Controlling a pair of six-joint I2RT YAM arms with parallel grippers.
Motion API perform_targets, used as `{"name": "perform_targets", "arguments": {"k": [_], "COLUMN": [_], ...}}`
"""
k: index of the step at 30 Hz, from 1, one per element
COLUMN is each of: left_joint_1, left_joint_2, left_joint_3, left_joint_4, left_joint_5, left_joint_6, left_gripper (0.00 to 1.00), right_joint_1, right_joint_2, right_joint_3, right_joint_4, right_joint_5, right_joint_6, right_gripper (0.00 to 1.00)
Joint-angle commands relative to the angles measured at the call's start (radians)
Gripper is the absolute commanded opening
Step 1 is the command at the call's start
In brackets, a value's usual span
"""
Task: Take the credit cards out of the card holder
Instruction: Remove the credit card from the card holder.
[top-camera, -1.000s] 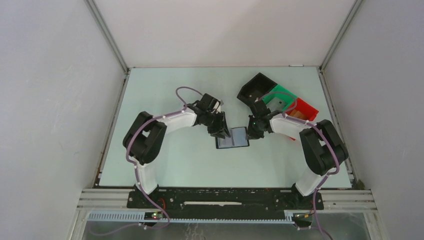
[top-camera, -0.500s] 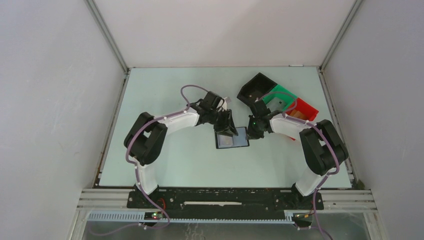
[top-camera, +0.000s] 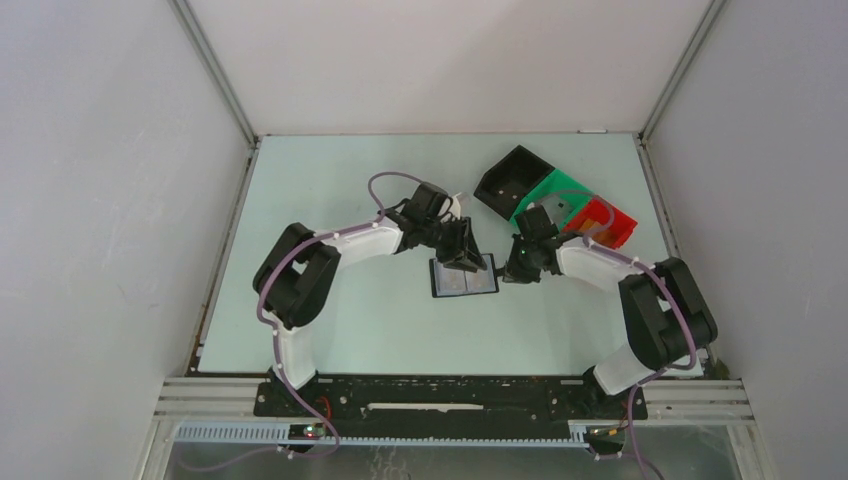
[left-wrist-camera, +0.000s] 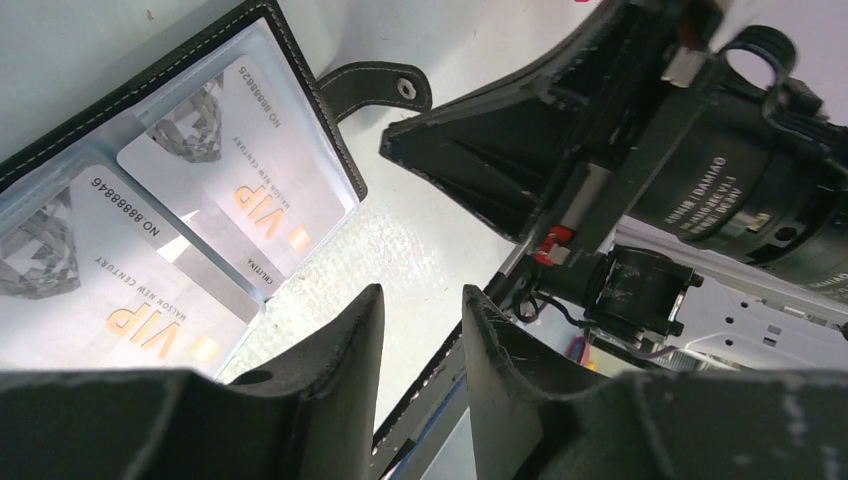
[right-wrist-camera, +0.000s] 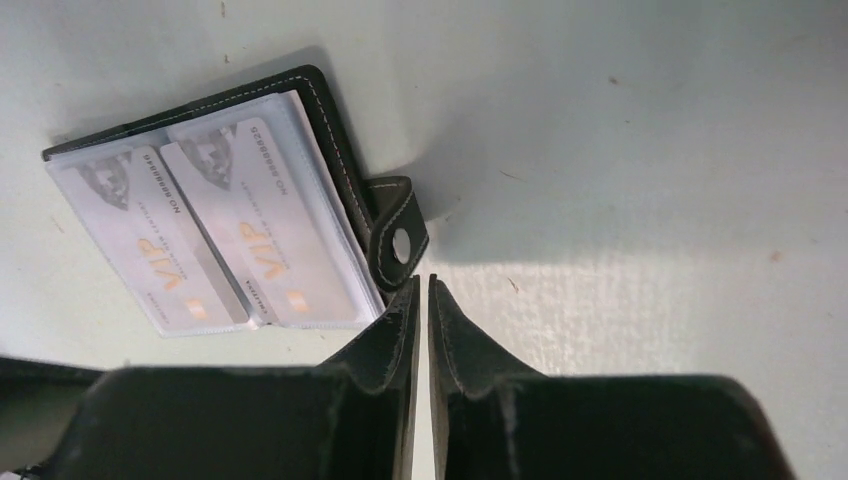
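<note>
The card holder (top-camera: 463, 279) lies open and flat on the table, its black closure tab (right-wrist-camera: 400, 236) sticking out from one edge. Two pale credit cards marked VIP sit side by side in its clear sleeves, one (right-wrist-camera: 268, 225) beside the other (right-wrist-camera: 140, 235); the left wrist view shows them too (left-wrist-camera: 240, 170). My left gripper (left-wrist-camera: 420, 305) hovers open over bare table beside the holder's corner, with nothing between its fingers. My right gripper (right-wrist-camera: 421, 288) is shut and empty, its tips just short of the tab. In the top view both grippers, left (top-camera: 466, 259) and right (top-camera: 513, 273), flank the holder's right end.
A black bin (top-camera: 508, 180), a green bin (top-camera: 558, 201) and a red bin (top-camera: 607, 222) stand in a row at the back right, close behind my right arm. The cell's walls enclose the table on three sides.
My left gripper has swung to the right, from the holder's left half to its upper right corner. The right arm has shifted right and slightly nearer, its gripper staying shut by the tab.
</note>
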Motion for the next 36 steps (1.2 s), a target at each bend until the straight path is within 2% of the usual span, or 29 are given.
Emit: {"name": "perform_targets", "arguments": {"k": [1, 7, 15, 26, 36], "left_joint_1": [0.017, 0.059, 0.059, 0.059, 0.066], "left_joint_2": [-0.019, -0.046, -0.005, 0.07, 0.085], "left_joint_3": [0.04, -0.025, -0.064, -0.052, -0.068], "left_joint_4": [0.034, -0.009, 0.027, 0.044, 0.032], "left_joint_5": [0.017, -0.049, -0.051, -0.052, -0.083], "left_joint_6": [-0.018, -0.028, -0.077, -0.088, -0.083], "left_gripper": [0.4, 0.4, 0.4, 0.41, 0.41], "right_joint_1": [-0.013, 0.005, 0.021, 0.01, 0.002], "right_joint_2": [-0.102, -0.152, -0.053, 0.05, 0.068], "right_joint_3": [-0.012, -0.014, -0.005, 0.01, 0.01], "right_joint_4": [-0.015, 0.042, 0.16, 0.206, 0.219], "right_joint_5": [0.026, -0.021, -0.095, -0.092, -0.115], "right_joint_6": [0.0, 0.018, 0.077, 0.105, 0.107], "right_gripper": [0.14, 0.15, 0.15, 0.14, 0.16]}}
